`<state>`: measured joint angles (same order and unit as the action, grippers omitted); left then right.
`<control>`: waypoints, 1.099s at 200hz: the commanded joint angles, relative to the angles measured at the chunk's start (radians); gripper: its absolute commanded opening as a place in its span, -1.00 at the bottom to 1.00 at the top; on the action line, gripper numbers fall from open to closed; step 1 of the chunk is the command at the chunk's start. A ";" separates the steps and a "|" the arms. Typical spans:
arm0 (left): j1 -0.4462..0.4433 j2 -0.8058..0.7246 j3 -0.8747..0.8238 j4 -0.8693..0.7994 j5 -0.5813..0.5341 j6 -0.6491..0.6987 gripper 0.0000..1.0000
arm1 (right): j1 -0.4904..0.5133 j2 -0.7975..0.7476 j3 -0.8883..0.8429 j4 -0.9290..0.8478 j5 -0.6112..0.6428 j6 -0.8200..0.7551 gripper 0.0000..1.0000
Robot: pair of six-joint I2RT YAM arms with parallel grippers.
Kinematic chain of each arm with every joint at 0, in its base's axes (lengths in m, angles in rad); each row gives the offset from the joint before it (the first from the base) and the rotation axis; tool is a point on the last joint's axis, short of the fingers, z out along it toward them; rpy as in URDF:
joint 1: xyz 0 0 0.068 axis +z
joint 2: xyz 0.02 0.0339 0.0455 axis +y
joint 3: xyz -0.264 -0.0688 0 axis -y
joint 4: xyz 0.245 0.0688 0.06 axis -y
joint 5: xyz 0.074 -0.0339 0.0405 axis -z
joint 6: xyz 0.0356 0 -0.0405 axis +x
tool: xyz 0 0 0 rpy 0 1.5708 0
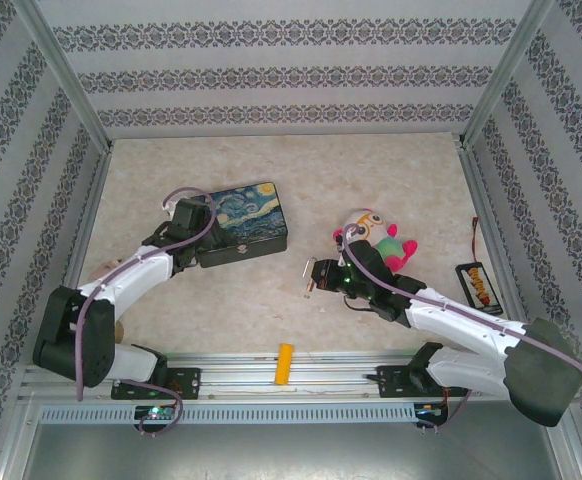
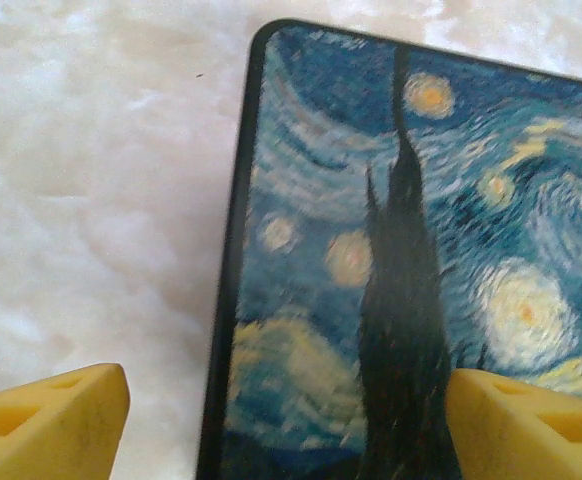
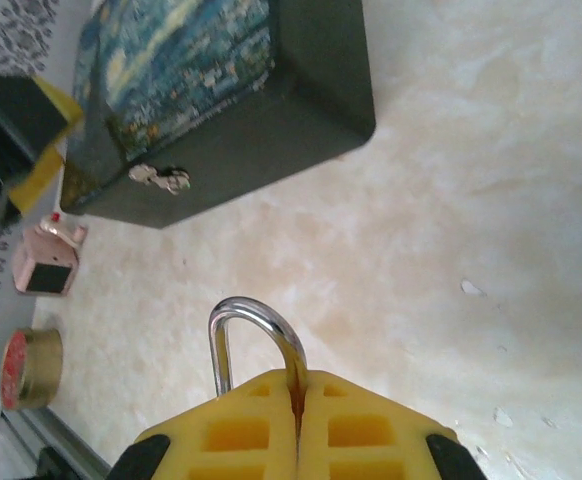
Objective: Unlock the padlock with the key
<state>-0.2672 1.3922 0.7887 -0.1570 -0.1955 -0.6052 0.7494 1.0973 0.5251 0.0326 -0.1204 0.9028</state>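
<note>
The left tool (image 2: pixel 286 432) gapes wide above a corner of the tin (image 2: pixel 391 250). An orange block (image 1: pixel 285 363) lies at the counter's (image 1: pixel 271 180) near edge. The right tool (image 3: pixel 296 400) is clamped on the padlock (image 3: pixel 271 315), right of the tin. Its silvery shackle curves out, and its body is apparently hidden behind the fingers. A plush toy (image 1: pixel 376 238) sits just beyond.

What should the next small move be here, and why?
Probably lower the left gripper and close it on the tin: its fingers stand open astride the tin's left rim, one over the lid, one over the table. The right gripper pinches the padlock, shackle sticking out, so it should likely just hold.
</note>
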 commanded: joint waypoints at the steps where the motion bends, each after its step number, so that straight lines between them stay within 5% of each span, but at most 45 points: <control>1: 0.031 0.056 0.040 0.080 0.124 0.009 0.57 | -0.005 0.006 0.034 -0.027 -0.051 -0.043 -1.00; 93: 0.034 0.230 0.184 0.124 0.242 -0.001 0.49 | -0.008 0.220 0.161 0.062 -0.267 -0.107 -1.00; 149: 0.049 0.209 0.197 0.107 0.215 0.024 0.64 | -0.013 0.450 0.264 0.132 -0.446 -0.138 -1.00; 220: 0.057 0.093 0.168 0.085 0.242 0.019 0.86 | -0.102 0.576 0.260 0.001 -0.468 -0.201 -1.00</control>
<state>-0.2203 1.5719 0.9661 -0.0620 0.0345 -0.6048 0.6739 1.6630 0.7815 0.1047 -0.5671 0.7639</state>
